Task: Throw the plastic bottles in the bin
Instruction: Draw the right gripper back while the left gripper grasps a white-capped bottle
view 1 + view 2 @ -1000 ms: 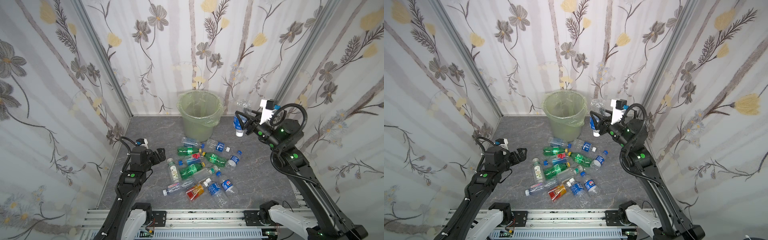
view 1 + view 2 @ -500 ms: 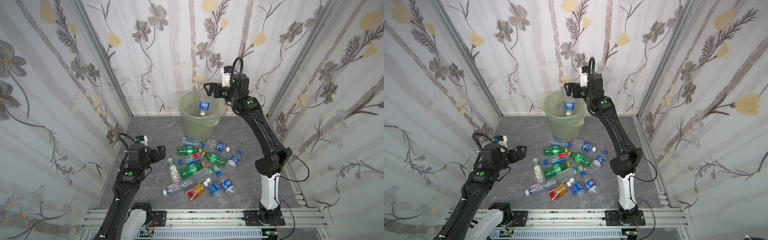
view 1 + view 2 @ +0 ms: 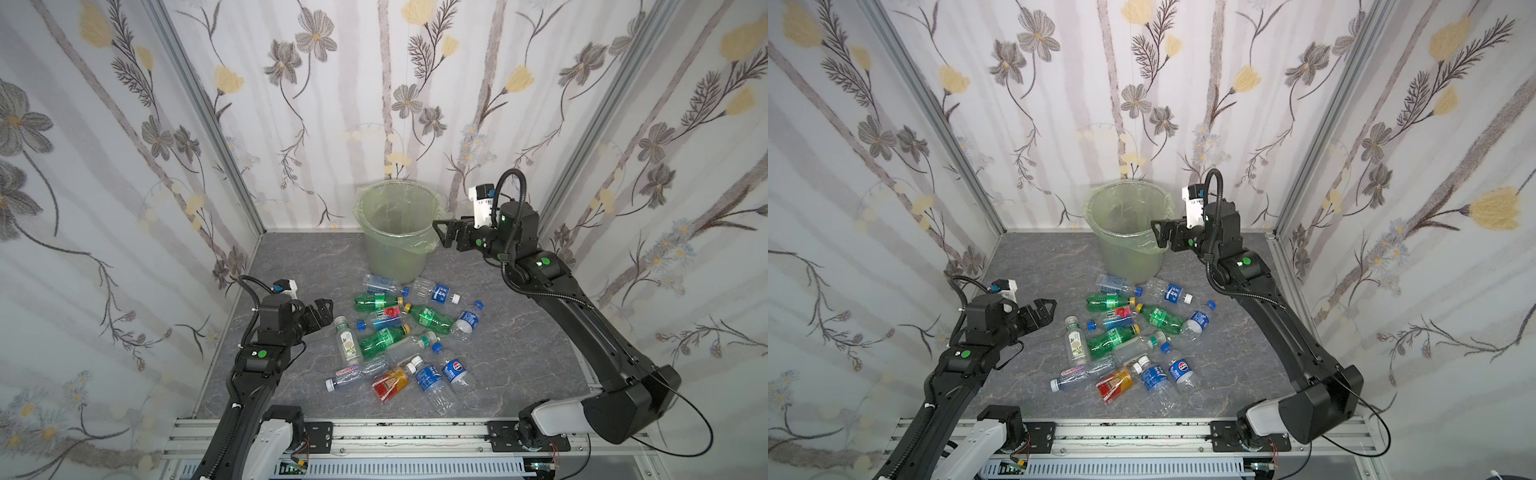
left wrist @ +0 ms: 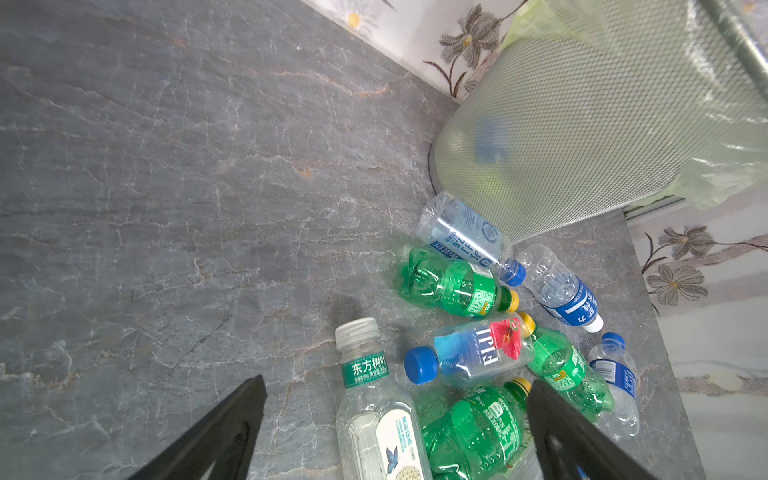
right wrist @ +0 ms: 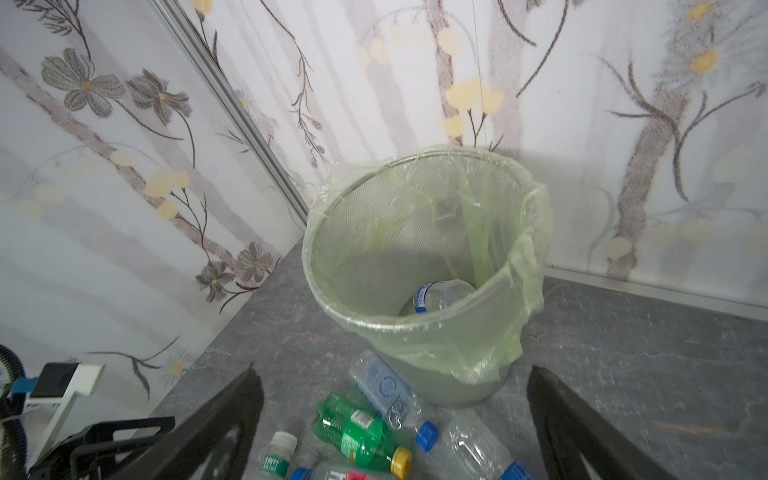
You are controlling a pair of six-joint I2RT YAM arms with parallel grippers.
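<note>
Several plastic bottles (image 3: 399,336) lie in a heap on the grey floor in front of the bin (image 3: 390,257), shown in both top views (image 3: 1121,332). Green ones with yellow caps (image 3: 380,338), clear ones with blue labels (image 3: 434,291), an orange-red one (image 3: 390,382) and a purple-labelled one (image 3: 351,374) are among them. One clear bottle (image 5: 440,296) rests at the bottom of the bin (image 5: 415,332). My right gripper (image 3: 441,232) hangs open and empty beside the bin's right rim. My left gripper (image 3: 326,309) is open and empty, low at the heap's left edge, over a white-capped bottle (image 4: 365,374).
Flowered walls close the floor in on three sides, with metal corner posts (image 3: 208,124). The bin (image 3: 1125,249) stands against the back wall. A metal rail (image 3: 374,436) runs along the front edge. Bare grey floor (image 3: 519,353) lies right of the heap.
The right arm swung the blue-labelled bottle up over the bin, let it go, and has come back down beside the bin's right rim. The bottle now lies inside. The left arm barely moved.
</note>
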